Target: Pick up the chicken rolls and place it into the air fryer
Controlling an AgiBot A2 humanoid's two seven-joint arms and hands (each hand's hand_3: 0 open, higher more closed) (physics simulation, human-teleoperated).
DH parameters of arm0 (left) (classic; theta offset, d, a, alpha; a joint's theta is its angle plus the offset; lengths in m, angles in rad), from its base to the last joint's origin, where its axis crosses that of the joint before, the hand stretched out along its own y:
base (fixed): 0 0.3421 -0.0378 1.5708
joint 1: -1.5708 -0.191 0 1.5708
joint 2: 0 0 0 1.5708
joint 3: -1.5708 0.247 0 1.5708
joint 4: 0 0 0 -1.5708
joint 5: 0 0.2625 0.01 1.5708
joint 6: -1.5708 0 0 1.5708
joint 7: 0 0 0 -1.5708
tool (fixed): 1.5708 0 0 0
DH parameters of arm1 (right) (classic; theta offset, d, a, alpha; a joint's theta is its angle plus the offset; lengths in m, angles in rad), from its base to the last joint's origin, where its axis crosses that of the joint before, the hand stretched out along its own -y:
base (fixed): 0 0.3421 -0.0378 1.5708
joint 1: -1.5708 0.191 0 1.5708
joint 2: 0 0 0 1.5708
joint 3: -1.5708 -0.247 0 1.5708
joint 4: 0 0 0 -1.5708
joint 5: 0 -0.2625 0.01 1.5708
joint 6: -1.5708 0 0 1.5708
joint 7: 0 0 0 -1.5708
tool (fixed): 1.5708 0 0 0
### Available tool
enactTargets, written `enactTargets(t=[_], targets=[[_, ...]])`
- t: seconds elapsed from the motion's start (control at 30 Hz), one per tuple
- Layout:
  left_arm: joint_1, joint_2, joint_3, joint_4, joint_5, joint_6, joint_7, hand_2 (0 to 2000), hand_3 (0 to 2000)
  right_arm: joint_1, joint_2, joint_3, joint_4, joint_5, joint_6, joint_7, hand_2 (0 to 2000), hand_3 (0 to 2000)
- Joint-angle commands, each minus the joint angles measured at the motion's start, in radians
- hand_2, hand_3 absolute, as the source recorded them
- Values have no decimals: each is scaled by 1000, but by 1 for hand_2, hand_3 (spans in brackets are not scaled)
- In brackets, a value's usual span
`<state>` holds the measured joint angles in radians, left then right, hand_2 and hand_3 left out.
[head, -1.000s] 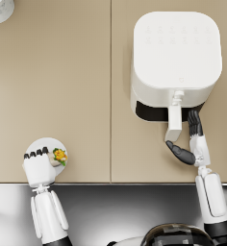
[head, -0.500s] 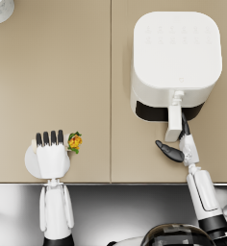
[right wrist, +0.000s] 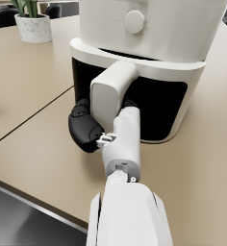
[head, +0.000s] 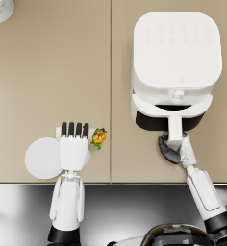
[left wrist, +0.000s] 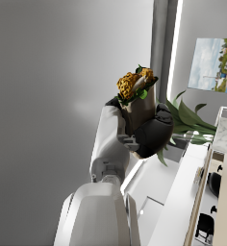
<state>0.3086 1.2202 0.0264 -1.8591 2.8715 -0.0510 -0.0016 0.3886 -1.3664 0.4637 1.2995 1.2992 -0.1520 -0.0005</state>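
1. Your left robot hand [head: 73, 150] grips the chicken roll [head: 98, 138], lower left of the head frame, just right of the white plate [head: 42, 157] on the tan surface [head: 48, 77].
2. Left wrist view: fingers [left wrist: 156, 129] wrapped around the roll, filling end up.
3. Your right robot hand [head: 172, 150] is closed on the air fryer [head: 175, 62] drawer handle [right wrist: 108, 91], centre right.

Chicken roll [head: 98, 138] beside plate [head: 41, 158], left of air fryer [head: 175, 67].
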Motion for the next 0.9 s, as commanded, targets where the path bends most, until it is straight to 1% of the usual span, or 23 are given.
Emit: enactTargets(t=[0.03,0.1,0.13,0.17,0.23,0.27,0.37,0.5,0.53,0.6,0.7,0.73,0.87,0.9], targets=[[82,34,93,7,0,0,0,2000,2000,-23,42,207,135,0,-14,-1,2000,2000],[117,58,126,7,0,0,0,2000,2000,-28,88,260,190,0,-25,-4,2000,2000],[144,82,140,11,0,0,0,2000,2000,-28,116,294,213,0,-26,-4,2000,2000],[162,92,155,18,0,-1,0,2000,2000,-21,136,326,229,0,-9,-4,2000,2000],[201,134,180,24,0,-1,0,2000,2000,-2,188,402,270,0,38,-1,2000,2000],[211,137,195,24,0,-1,0,2000,2000,-76,135,307,288,-1,62,1,2000,2000],[244,170,236,17,0,-1,0,2000,2000,-92,161,346,348,-2,89,4,2000,2000],[294,221,314,65,0,-1,0,2000,2000,-112,201,407,428,-3,89,3,2000,2000],[311,238,331,82,0,-1,0,2000,2000,-214,136,308,445,-3,83,2,2000,2000],[336,264,352,97,0,-2,0,2000,2000,-225,158,342,462,-3,78,1,2000,2000],[372,299,381,134,0,-2,0,2000,2000,-235,182,385,496,-4,92,-1,2000,2000],[388,314,393,158,0,-2,0,2000,2000,-237,187,388,509,-4,94,-1,2000,2000],[421,347,440,230,0,-2,0,2000,2000,-236,200,411,548,-4,99,-3,2000,2000],[563,153,673,242,0,-2,0,2000,2000,-241,197,410,558,-4,99,-3,2000,2000]])
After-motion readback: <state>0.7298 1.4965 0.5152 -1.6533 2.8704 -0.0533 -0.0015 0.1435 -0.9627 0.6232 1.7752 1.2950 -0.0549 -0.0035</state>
